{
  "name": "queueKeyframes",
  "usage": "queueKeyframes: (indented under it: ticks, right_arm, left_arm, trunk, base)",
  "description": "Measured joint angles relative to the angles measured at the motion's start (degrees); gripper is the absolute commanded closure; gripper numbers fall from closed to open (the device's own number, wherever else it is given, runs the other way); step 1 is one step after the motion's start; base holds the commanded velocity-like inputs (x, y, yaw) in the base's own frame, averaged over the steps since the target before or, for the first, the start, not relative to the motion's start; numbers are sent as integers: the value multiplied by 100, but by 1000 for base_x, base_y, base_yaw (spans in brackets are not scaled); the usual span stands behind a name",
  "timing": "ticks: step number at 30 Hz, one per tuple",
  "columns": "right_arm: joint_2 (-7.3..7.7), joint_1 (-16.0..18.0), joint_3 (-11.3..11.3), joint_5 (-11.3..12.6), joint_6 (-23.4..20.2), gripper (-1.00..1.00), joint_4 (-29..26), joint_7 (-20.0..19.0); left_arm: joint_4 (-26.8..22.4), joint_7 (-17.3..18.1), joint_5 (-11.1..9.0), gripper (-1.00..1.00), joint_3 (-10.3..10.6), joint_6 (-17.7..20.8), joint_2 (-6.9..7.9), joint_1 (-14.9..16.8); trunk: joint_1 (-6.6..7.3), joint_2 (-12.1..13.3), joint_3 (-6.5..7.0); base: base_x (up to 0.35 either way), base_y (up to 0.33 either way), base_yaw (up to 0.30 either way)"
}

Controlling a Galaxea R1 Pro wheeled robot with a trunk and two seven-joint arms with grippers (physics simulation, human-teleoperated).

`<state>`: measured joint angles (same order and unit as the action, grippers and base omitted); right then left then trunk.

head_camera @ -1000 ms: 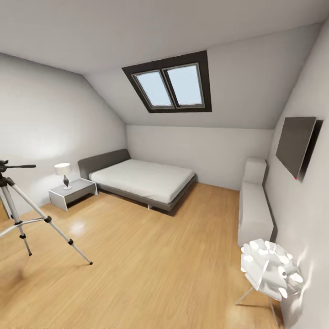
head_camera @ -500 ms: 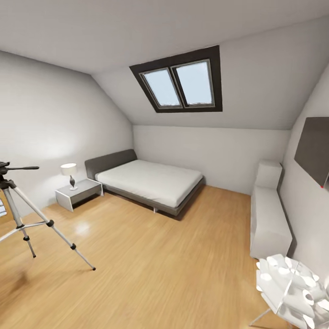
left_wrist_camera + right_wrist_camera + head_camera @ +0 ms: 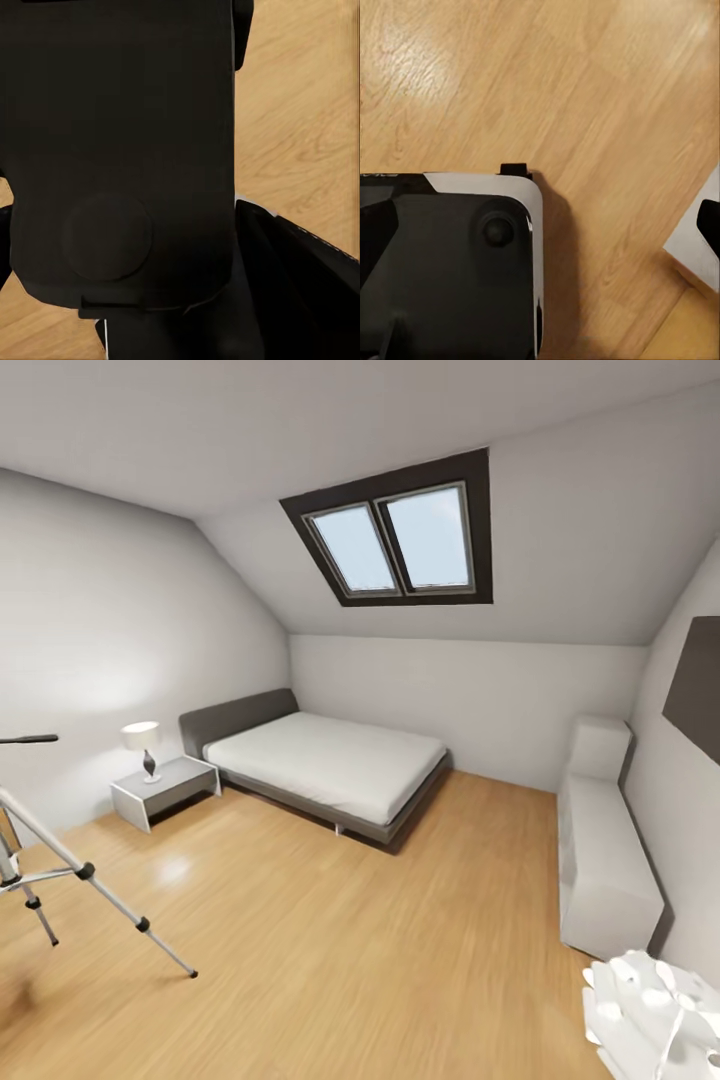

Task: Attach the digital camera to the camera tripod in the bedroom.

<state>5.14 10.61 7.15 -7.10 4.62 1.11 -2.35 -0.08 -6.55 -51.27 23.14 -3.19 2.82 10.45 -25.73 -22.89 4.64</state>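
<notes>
Camera tripod (image 3: 60, 870) stands at the far left edge, partly cut off | we cannot tell either pincer's state; digital camera unseen | risk: our base clips a splayed leg, toppling it

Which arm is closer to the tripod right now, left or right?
Probably left, judged by side alone: the camera tripod stands at the head view's far left edge, the left arm's side. The wrist views face wood floor and the robot's dark body, so actual gaps can't be judged.

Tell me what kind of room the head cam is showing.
Likely an attic bedroom: a bed under a skylight, nightstand with lamp, and the camera tripod on wood floor.
</notes>
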Motion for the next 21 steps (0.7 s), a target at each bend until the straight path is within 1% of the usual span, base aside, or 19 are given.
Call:
queueKeyframes:
  ticks: [3,6,21]
  right_arm:
    - [-8,-1,5,18,-6,-100,5,10]
    - [-9,-1,1,27,-6,-100,7,16]
    - [-7,2,0,14,-5,-100,8,20]
  left_arm:
    - [0,3,0,100,0,0,0,0]
    - [0,5,-1,100,0,2,0,-1]
    - [0,3,0,100,1,-10,0,-1]
  trunk:
    - [0,0,0]
    - [0,0,3]
    - [0,0,50]
  base:
    - [321,0,23]
    - [321,0,136]
    - [321,0,245]
